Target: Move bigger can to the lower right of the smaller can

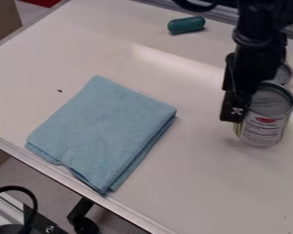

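A pale tabletop (192,183) is the stage for a two-can job. The black robot arm (259,16) hangs in from the top edge, upper rt. Folded blue cloth (103,132) lies flat L of ctr., well apart from the cans. At rt., the gripper (235,109) points down at the front can's L side, overlapping it in view; can't tell how wide it's set or if it has hold of anything. The front can (264,128), prob. the bigger, stands upright just rt. of the gripper tip, long axis vert., approx. in line w/ the gripper. Its top is a recessed gray disk inside a metal rim; contents unk. The rear can (285,74), partly hidden, is behind & slightly rt.; contact unclear. Next move prob. needs a firm grip, then a shift rt. Up top: a green capsule-shaped item (186,24) on its side.
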You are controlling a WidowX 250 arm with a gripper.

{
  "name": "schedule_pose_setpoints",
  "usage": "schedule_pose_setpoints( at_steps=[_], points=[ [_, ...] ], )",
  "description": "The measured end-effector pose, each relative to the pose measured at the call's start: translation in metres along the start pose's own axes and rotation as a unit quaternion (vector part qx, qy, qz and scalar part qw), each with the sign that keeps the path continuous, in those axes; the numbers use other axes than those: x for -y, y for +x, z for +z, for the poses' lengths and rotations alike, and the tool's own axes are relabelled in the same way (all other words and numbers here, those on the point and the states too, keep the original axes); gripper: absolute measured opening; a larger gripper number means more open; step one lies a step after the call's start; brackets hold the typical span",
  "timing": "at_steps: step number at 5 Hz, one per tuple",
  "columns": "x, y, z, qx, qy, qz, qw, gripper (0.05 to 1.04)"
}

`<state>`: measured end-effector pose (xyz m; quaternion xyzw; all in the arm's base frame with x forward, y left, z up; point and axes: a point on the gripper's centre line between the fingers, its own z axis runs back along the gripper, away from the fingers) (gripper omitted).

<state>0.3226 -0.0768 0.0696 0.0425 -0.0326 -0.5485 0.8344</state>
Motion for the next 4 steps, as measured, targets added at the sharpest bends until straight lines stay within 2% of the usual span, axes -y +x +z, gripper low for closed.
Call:
schedule_pose_setpoints(
  at_steps=[1, 2, 3, 4],
  points=[
    [-0.018, -0.019, 0.016, -0.003, -0.001, 0.025, 0.9997, 1.0],
    [-0.031, -0.039, 0.023, -0.012, -0.007, 0.046, 0.9989, 1.0],
    [-0.047, -0.06, 0.027, -0.001, 0.009, 0.117, 0.993, 1.0],
    [-0.061, -0.079, 0.021, 0.02, 0.028, 0.216, 0.9759, 1.0]
  ],
)
